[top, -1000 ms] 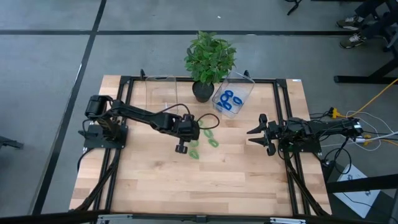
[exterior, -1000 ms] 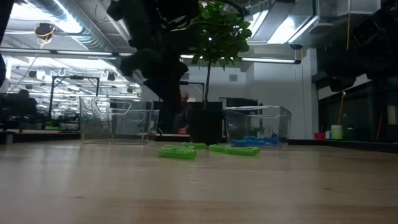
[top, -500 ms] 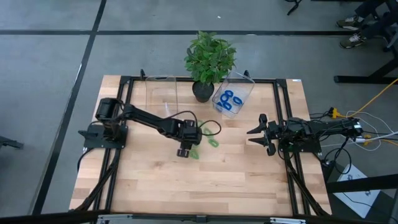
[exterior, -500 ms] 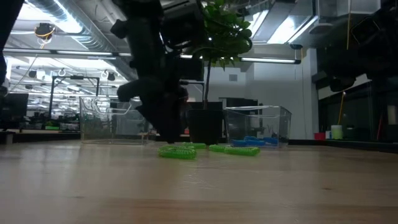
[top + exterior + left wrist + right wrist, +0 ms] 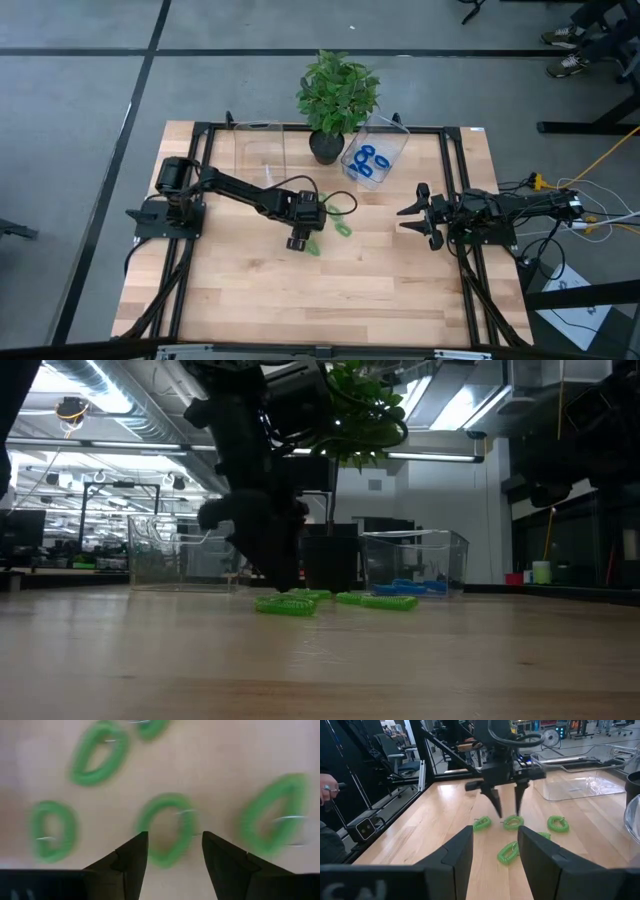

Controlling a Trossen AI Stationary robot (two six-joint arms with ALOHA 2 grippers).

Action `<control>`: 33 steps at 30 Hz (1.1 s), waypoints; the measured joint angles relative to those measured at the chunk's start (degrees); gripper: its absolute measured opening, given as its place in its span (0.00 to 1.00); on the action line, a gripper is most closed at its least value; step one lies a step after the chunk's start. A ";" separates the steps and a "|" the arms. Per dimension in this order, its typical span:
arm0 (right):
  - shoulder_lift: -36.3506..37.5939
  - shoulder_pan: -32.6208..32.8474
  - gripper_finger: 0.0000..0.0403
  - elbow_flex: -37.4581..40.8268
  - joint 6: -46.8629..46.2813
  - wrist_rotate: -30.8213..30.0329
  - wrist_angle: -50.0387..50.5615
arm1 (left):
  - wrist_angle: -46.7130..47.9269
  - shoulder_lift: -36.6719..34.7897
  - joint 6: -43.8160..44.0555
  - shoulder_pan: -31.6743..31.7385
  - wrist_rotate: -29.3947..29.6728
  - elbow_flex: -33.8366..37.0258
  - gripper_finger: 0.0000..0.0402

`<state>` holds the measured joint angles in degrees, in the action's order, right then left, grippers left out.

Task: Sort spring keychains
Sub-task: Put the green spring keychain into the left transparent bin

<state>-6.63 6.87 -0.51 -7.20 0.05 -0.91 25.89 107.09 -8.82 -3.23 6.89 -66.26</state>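
Several light green spring keychains lie flat on the wooden table [image 5: 250,300] near its middle. My left gripper [image 5: 172,845] points down, open, low over them. Its fingers stand on either side of one green keychain [image 5: 167,827] without touching it, as the right wrist view shows from the side [image 5: 512,822]. Other green keychains [image 5: 97,752], [image 5: 50,829], [image 5: 272,820] lie around it. Several blue keychains [image 5: 368,163] lie in a clear bin [image 5: 392,140] at the back. My right gripper [image 5: 415,212] waits open at the right, above the table.
A second clear bin [image 5: 260,150] stands at the back left. A potted plant [image 5: 337,95] stands between the two bins. Black frame rails [image 5: 455,180] run along the table's sides. Bare wood lies toward the near edge.
My left gripper has come down toward the green keychains and shifted a little toward the table's right edge. The keychains have stayed where they were.
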 joint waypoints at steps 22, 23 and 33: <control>0.00 0.00 0.38 0.00 0.04 0.02 0.00 | -0.59 4.13 -0.66 0.35 -5.43 -0.17 0.34; 0.00 0.00 0.38 0.00 0.00 0.02 0.00 | -0.59 4.13 -0.26 0.33 -5.42 -0.15 0.33; 0.02 0.00 0.38 0.00 0.00 0.02 0.00 | 0.36 3.72 6.00 0.25 -6.34 -0.53 0.05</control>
<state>-6.61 6.87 -0.51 -7.20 0.08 -0.91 26.25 110.81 -2.82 -2.98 0.55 -66.79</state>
